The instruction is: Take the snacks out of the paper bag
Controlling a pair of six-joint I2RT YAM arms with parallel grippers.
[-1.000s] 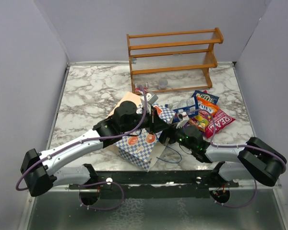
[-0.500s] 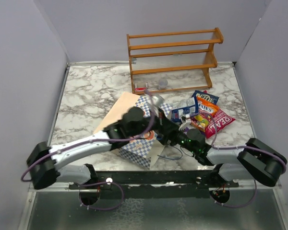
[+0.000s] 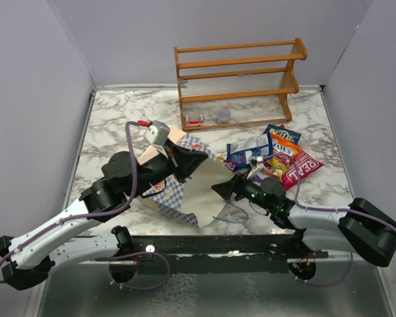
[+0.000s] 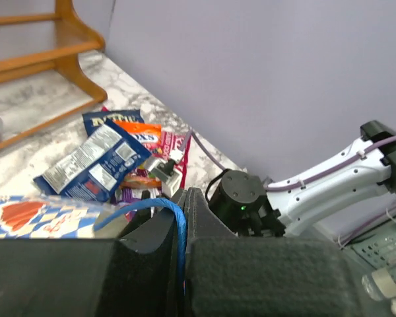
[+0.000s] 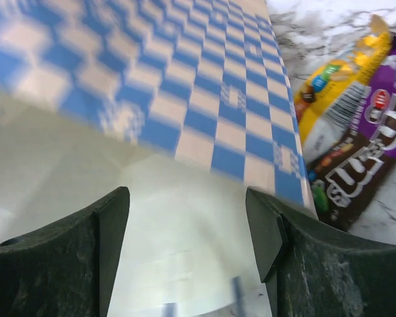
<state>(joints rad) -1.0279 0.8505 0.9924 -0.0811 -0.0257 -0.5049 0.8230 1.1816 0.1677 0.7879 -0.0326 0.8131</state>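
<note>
The paper bag (image 3: 201, 188) sits near the front middle of the marble table (image 3: 119, 119), tipped up on its side. One crisp blue-and-white checkered band faces left and a smooth, pale face is turned toward the right arm; whether that pale face is the bag's bottom or its inside cannot be told. The left gripper (image 3: 188, 160) is at the bag's upper edge. Only the left wrist view shows its grip: the two dark padded fingers (image 4: 152, 244) are pressed together on the thin blue cord handle (image 4: 178, 224), which loops up between them. The snacks lie loose on the marble just right of the bag, in a crinkled, glossy overlapping heap: a big red packet (image 3: 305, 166) with white lettering, a dark blue packet (image 3: 282, 135), a silver-blue packet (image 3: 249, 148) and an orange packet (image 3: 275, 149). The right gripper (image 3: 228, 188) points at the bag's pale face between bag and heap, its matte black fingers (image 5: 112, 244) spread wide with nothing between them. Its wrist view shows the checks close up and blurred, plus a purple packet (image 5: 356, 165) and a yellow packet (image 5: 336, 86) that the overhead view barely separates. Behind, against the back wall, stands an orange-brown wooden rack (image 3: 237, 79) with a small clear cup (image 3: 224, 115) at its foot.
</note>
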